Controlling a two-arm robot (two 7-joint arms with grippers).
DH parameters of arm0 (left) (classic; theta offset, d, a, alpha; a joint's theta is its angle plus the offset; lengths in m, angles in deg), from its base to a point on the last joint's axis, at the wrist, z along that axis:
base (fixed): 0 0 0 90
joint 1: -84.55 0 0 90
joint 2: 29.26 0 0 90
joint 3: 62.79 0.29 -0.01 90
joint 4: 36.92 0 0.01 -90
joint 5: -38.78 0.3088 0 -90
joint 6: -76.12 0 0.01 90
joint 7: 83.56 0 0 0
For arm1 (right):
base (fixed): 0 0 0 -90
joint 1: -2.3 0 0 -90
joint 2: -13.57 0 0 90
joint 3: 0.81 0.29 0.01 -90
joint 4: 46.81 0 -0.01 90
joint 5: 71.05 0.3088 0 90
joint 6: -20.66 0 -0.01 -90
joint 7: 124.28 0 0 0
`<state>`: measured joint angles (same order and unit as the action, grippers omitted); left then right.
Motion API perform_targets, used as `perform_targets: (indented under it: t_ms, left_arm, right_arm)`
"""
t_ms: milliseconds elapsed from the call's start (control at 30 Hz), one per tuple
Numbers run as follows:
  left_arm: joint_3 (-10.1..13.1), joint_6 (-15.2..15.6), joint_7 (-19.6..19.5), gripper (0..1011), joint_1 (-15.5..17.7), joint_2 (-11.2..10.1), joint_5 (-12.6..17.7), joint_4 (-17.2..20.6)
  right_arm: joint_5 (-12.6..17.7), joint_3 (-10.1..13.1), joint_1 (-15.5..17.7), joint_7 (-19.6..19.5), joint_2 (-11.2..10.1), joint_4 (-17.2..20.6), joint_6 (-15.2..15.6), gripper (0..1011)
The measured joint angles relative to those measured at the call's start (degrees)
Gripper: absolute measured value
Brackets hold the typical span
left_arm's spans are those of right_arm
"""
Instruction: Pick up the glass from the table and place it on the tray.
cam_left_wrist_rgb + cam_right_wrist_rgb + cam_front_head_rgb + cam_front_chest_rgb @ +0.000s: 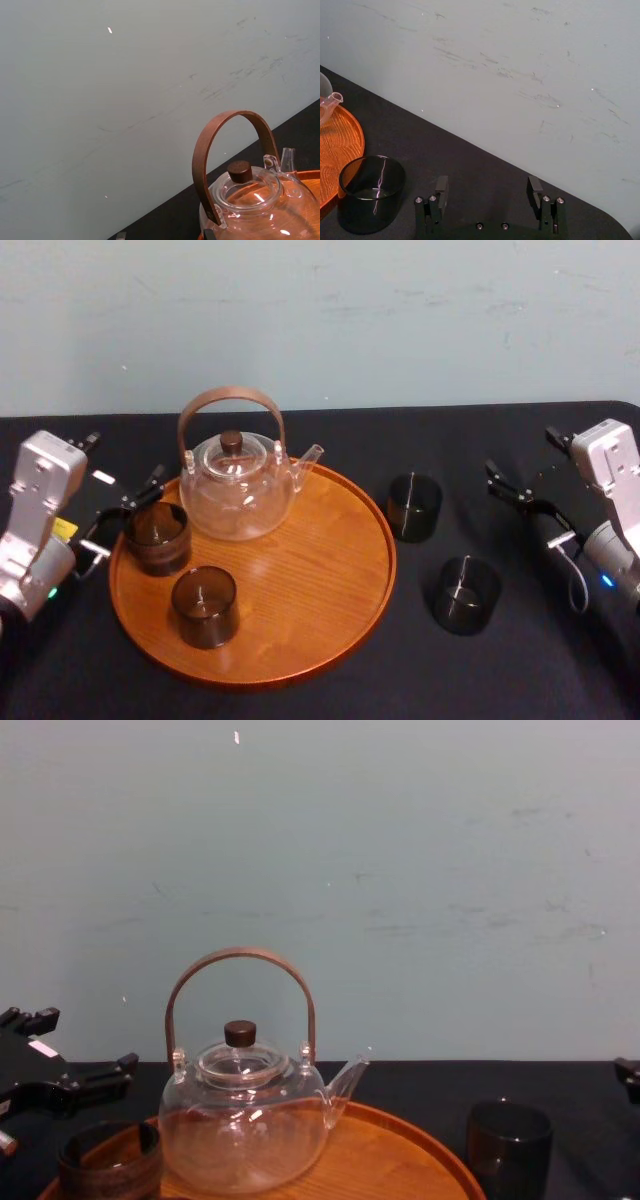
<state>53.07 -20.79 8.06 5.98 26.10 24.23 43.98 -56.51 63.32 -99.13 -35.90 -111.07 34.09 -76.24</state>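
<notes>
Straight behind the table (450,440), right along its far edge, up goes a plain wall (320,320), pale blue-green and flat. And there are scuffs (535,95), thin dark streaks scattered over the paint above the tabletop. Higher still, a few tiny bright specks (236,737). Soft, even light falls on the matte black top.

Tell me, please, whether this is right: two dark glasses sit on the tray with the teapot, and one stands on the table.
Not one: the head view shows two on the table, a near glass and a far glass. The tray and teapot part holds.
</notes>
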Motion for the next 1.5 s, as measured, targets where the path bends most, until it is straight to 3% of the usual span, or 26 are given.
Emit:
perform_targets:
  t_ms: [967, 1500]
  left_arm:
    - [0.0, 0.0, 0.0, 1001, 0.0, 0.0, 0.0, 0.0]
    - [0.0, 0.0, 0.0, 1001, 0.0, 0.0, 0.0, 0.0]
  right_arm:
    - [0.0, 0.0, 0.0, 0.1, 0.0, 0.0, 0.0, 1002]
    - [5.7, 5.6, 5.5, 6.0, -2.6, 7.8, 4.4, 1002]
